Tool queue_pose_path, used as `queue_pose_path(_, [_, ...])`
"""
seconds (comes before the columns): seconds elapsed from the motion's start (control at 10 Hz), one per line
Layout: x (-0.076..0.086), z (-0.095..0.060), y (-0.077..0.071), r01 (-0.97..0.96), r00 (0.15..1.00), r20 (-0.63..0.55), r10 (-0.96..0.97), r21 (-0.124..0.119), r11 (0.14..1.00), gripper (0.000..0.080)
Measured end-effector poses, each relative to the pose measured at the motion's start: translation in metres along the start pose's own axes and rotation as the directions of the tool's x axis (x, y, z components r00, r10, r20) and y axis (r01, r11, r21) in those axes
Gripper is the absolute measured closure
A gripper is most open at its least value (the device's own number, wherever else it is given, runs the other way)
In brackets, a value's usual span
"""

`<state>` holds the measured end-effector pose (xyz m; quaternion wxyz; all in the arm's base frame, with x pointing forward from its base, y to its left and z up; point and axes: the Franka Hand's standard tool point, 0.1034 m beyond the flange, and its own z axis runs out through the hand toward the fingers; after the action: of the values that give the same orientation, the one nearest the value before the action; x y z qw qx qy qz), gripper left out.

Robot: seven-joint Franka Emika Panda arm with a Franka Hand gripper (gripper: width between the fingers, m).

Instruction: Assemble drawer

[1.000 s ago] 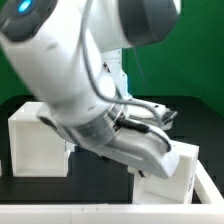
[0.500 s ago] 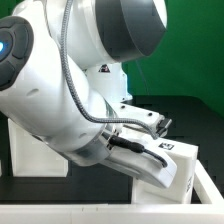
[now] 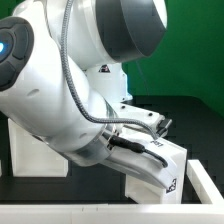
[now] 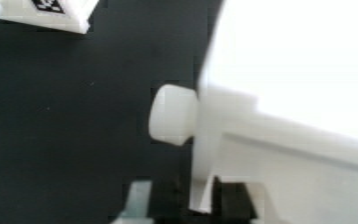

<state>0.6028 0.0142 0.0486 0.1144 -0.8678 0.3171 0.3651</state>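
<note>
My gripper (image 4: 197,203) is shut on a thin wall of the white drawer tray (image 4: 291,130), which has a round white knob (image 4: 172,112) on its face. In the exterior view the gripper (image 3: 150,152) holds the tray (image 3: 165,168) tilted, low at the view's right, with a black-and-white tag (image 3: 172,185) on its side. The larger white casing (image 3: 35,148) stands at the view's left, mostly hidden behind the arm.
The black table top (image 3: 195,120) lies under everything, with a white ledge (image 3: 205,185) at the front right. The arm's big white links (image 3: 60,90) fill most of the exterior view. A white tagged piece (image 4: 43,10) shows at the edge of the wrist view.
The arm swung across the exterior view and now covers more of the casing. The held tray has tipped, and its tag now shows on the lower side face.
</note>
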Motion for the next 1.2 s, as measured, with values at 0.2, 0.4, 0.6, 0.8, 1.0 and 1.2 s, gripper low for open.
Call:
queue_pose_path(0.2, [-0.003, -0.002, -0.003, 0.005, 1.0, -0.004, -0.005, -0.001, 1.0, 0.0793])
queue_pose_path(0.4, [-0.004, -0.003, -0.004, 0.007, 1.0, -0.006, -0.007, -0.001, 1.0, 0.0798])
queue_pose_path(0.6, [-0.005, -0.006, -0.006, 0.012, 1.0, -0.013, -0.012, 0.001, 1.0, 0.0798])
queue_pose_path(0.8, [-0.004, -0.005, -0.005, 0.01, 1.0, -0.01, -0.01, 0.0, 1.0, 0.078])
queue_pose_path(1.0, [-0.002, -0.011, 0.002, -0.082, 0.996, 0.046, 0.079, 0.079, 0.993, 0.0446])
queue_pose_path(1.2, [0.004, -0.018, 0.011, -0.126, 0.99, 0.083, 0.115, 0.143, 0.982, 0.0263])
